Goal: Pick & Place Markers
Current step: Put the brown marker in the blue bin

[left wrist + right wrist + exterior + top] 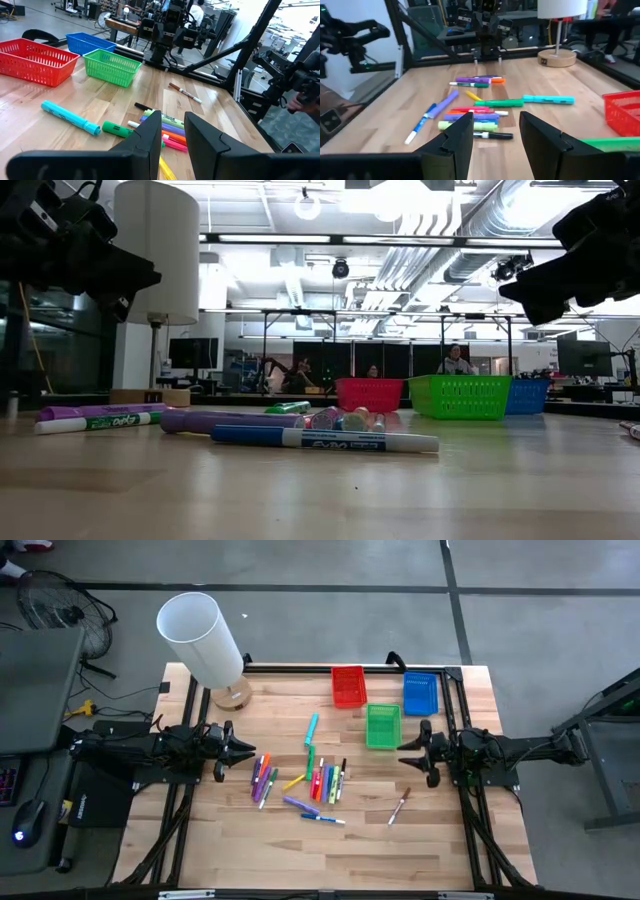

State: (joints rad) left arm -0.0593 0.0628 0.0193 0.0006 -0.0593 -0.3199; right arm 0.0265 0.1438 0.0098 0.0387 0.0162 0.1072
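Markers (305, 780) loose in a heap mid-table, none yet in the red tray (348, 686), green tray (383, 725) or blue tray (421, 693); left gripper (243, 748) and right gripper (404, 754) parked either side, fingers parted, empty, likely staged for a first pick.

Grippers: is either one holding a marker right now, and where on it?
Neither. Left gripper and right gripper are open and empty; the markers lie on the table.
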